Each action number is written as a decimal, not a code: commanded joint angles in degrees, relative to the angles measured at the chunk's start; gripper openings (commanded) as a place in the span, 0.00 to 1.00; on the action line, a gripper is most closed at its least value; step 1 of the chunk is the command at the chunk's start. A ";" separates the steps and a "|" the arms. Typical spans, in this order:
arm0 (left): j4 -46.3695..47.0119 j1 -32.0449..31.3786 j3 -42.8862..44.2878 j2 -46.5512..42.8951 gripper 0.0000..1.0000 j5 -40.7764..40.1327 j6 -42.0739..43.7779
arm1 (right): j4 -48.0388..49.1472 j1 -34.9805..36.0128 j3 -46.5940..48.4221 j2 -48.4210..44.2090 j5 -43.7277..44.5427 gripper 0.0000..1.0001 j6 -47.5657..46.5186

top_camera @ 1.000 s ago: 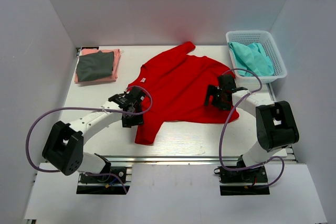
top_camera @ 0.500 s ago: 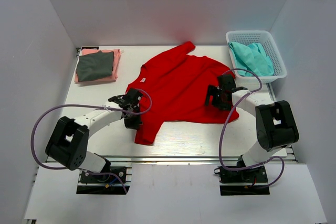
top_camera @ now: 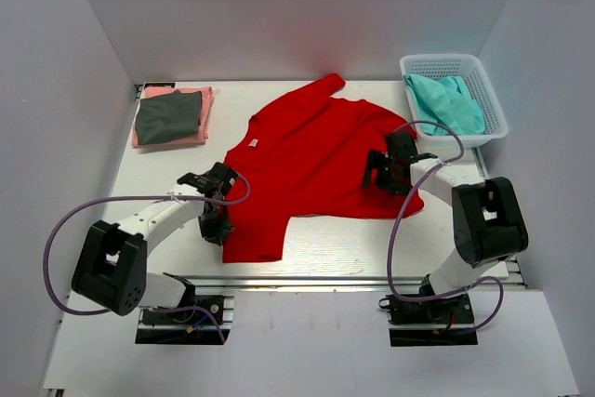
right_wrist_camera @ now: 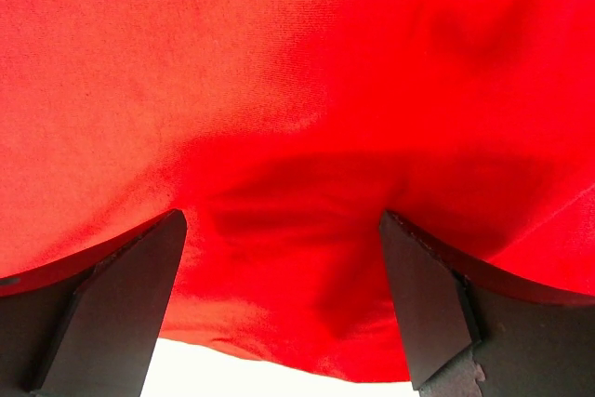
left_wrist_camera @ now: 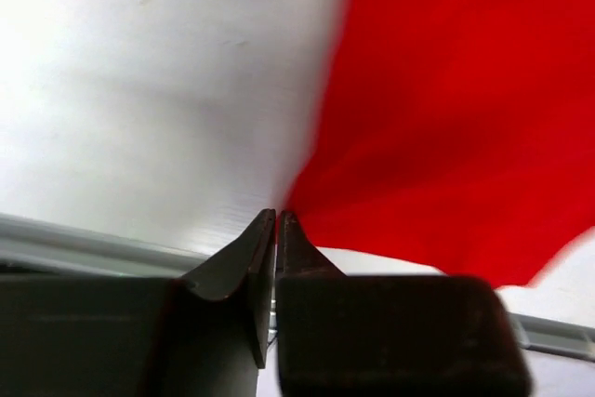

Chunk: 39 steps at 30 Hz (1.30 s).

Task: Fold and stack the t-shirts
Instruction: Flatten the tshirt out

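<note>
**Red T-Shirt Pinched at Its Near Left Edge**

The red t-shirt [top_camera: 316,155] was seen spread across the middle of the table [top_camera: 167,183], with one sleeve pointed toward the back wall and its near left part drawn down toward the front edge. The left gripper [left_wrist_camera: 278,218] was placed at that near left edge. Its jaws were almost fully closed, with only a thin slit left between them, and the red fabric's edge was caught between the tips.

The right gripper [right_wrist_camera: 281,220] was held over the shirt's right side. Its jaws were spread wide and nothing was gripped between them. Only wrinkled red cloth was seen beneath and between the fingers, and whether the tips pressed on it could not be told.

At the far left corner, a folded dark grey t-shirt [top_camera: 167,116] had been laid on top of a folded salmon pink t-shirt [top_camera: 173,140]. At the far right, a white lattice basket [top_camera: 495,109] was seen with teal cloth [top_camera: 446,101] inside it.
</note>
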 commanded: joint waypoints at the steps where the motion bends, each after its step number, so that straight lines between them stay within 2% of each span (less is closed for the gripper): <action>1: -2.14 1.24 -0.83 1.18 0.18 -2.02 -2.42 | -0.49 -0.37 1.23 1.25 0.80 0.90 -0.56; 5: -4.96 1.95 1.54 1.80 0.29 -5.70 -4.28 | 0.82 -0.19 1.05 0.20 0.36 0.90 -2.05; 8: -3.73 1.95 6.27 1.19 0.54 -6.24 -2.53 | 2.41 0.16 0.44 -2.00 -1.21 0.90 -4.16; 9: -3.12 1.95 7.77 1.19 0.67 -7.11 -0.52 | 3.54 0.16 -0.08 -3.13 -1.57 0.90 -4.34; 10: -1.28 1.95 10.74 1.19 0.87 -8.08 0.55 | 4.77 0.33 -0.44 -4.54 -1.92 0.90 -5.04; 12: 1.53 1.95 14.27 1.19 1.00 -8.09 4.13 | 6.44 0.68 -0.97 -6.56 -2.98 0.90 -6.27; 16: 12.86 1.33 18.67 6.10 1.00 -4.76 12.22 | 7.86 0.77 0.17 -9.29 -2.98 0.90 -7.68; 20: 24.10 1.33 24.91 16.89 1.00 2.62 17.77 | 6.11 0.69 2.98 -7.11 -1.05 0.90 -6.99; 22: 26.15 1.33 31.83 24.98 1.00 5.71 20.67 | 4.62 0.60 5.43 -4.39 0.18 0.90 -6.19; 25: 28.08 2.03 36.34 34.10 1.00 7.38 21.74 | 1.98 0.77 8.78 -0.87 0.10 0.90 -5.75; 29: 29.06 2.56 42.92 42.13 1.00 7.38 22.62 | 1.01 0.69 10.81 2.83 -0.34 0.90 -5.13; 34: 28.35 4.40 40.84 45.13 1.00 7.91 20.43 | 0.04 0.69 10.81 7.04 -0.60 0.90 -4.87; 39: 29.49 6.52 26.09 38.82 1.00 6.42 16.48 | -1.28 2.97 11.51 10.48 -1.57 0.90 -7.68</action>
